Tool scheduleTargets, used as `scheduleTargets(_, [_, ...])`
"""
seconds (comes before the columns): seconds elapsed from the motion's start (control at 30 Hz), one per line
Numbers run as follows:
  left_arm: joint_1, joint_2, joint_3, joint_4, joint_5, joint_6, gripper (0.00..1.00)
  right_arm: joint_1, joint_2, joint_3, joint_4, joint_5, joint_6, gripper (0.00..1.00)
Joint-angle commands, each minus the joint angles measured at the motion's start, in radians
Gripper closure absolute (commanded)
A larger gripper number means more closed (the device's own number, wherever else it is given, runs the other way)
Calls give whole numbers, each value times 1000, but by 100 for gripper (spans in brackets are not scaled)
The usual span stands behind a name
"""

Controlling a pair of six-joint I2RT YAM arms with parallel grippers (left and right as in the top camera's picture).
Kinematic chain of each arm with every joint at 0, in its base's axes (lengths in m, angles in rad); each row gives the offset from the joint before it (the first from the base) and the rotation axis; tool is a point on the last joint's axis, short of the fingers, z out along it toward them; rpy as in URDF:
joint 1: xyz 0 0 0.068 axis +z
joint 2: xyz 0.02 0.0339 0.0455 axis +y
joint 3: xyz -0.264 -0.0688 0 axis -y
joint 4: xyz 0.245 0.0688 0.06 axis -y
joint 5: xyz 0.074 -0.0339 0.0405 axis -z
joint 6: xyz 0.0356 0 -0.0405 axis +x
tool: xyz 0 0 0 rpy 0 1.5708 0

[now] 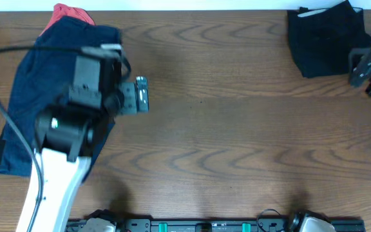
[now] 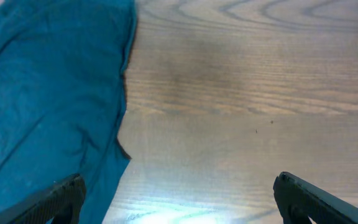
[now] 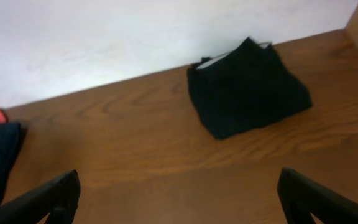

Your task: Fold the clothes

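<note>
So the black shorts (image 3: 247,87) were sitting in a squarish folded bundle out ahead of the right gripper (image 3: 179,196), a bit off toward one finger's side and not between the jaws. The fabric looked soft and matte, with a sliver of whitish waistband peeking out at the back edge. Those jaws were spread as wide as they'd go and had nothing in them.

Over on the other side, the navy blue garment (image 1: 44,77) was a much bigger, loosely spread heap with soft wrinkles and a wavy edge. From the left wrist view it lay under and beside one finger of the left gripper (image 2: 179,199), while the other finger was over bare wood. Those jaws were wide open too, gripping nothing, and the cloth's edge stopped short of the middle of the gap.

The small red one (image 1: 73,14) poked out from under the far end of the navy piece, well away from either set of jaws.

Everything was on a brown wooden table (image 1: 237,129) with a strong swirly grain.
</note>
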Motion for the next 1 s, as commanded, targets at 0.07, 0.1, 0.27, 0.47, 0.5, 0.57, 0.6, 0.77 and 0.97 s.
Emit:
scheduleTargets(0.07, [-88,-163,-163,63,-119,-131,2,60,-99,-203,101,-24,-3,1])
scheduleTargets(0.1, [-99,-186,-203,83,-119,-150,2,66,-112,-247,127,-26,-3,1])
scheduleTargets(0.27, [-126,-255,-395,178,-118,-191,2,68,-136,-474,274,-26,42,1])
scheduleTargets(0.47, [-126,-241,-531,237,-115,-198,2,68,-86,-679,427,-26,42,1])
scheduleTargets(0.5, [-126,-234,-543,241,-115,-197,2,68,-73,-703,445,-26,42,1])
scheduleTargets(0.57, [-126,-223,-552,240,-116,-197,2,68,-51,-734,470,-28,42,1])
scheduleTargets(0.6, [-126,-216,-552,240,-116,-197,2,68,-39,-746,481,-31,42,1])
scheduleTargets(0.77, [-126,-210,-552,248,-116,-197,2,68,-23,-752,529,-30,42,1])
scheduleTargets(0.97, [-126,-210,-552,244,-116,-197,2,68,-23,-752,537,-29,41,1])
